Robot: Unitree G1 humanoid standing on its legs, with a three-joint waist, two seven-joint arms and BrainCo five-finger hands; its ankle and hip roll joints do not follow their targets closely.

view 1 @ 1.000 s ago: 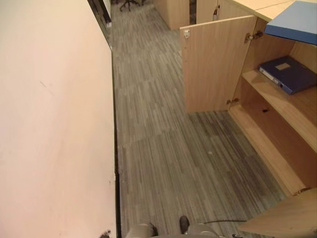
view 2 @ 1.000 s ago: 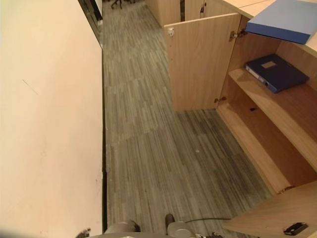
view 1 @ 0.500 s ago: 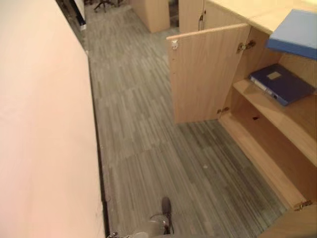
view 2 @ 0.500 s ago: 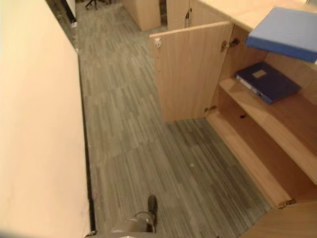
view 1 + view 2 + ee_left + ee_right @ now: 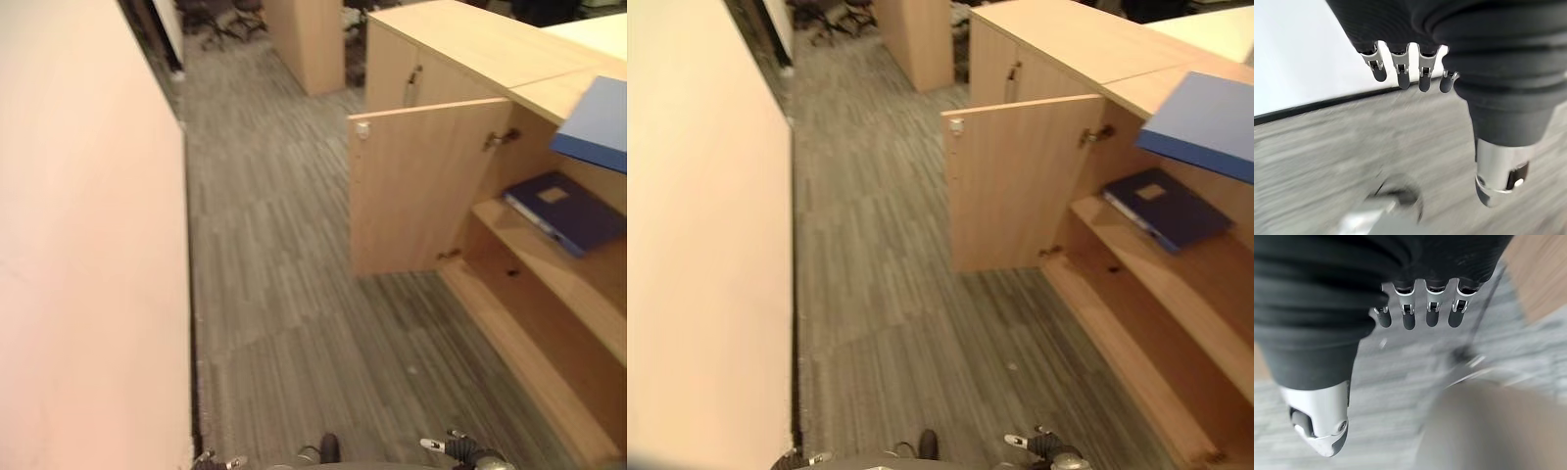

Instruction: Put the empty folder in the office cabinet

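Note:
A wooden office cabinet (image 5: 549, 294) stands at the right with its door (image 5: 421, 186) swung wide open. A dark blue folder (image 5: 566, 211) lies flat on the upper shelf inside. A lighter blue folder (image 5: 1205, 122) rests on the cabinet top, jutting over the open front. My left hand (image 5: 1401, 73) hangs over the grey carpet beside a pale wall, fingers relaxed and holding nothing. My right hand (image 5: 1408, 316) also hangs over the carpet, fingers loose and empty. Both hands are well away from the folders.
A long pale wall (image 5: 88, 245) runs along the left. Grey striped carpet (image 5: 284, 294) forms an aisle between wall and cabinet. The lower shelf (image 5: 534, 338) is bare. More closed wooden cabinets (image 5: 411, 69) and office chairs (image 5: 211, 15) stand further back.
The whole picture has shifted, so the camera has moved and now takes in more of the far cabinets and chairs. The folders and the cabinet door lie as before.

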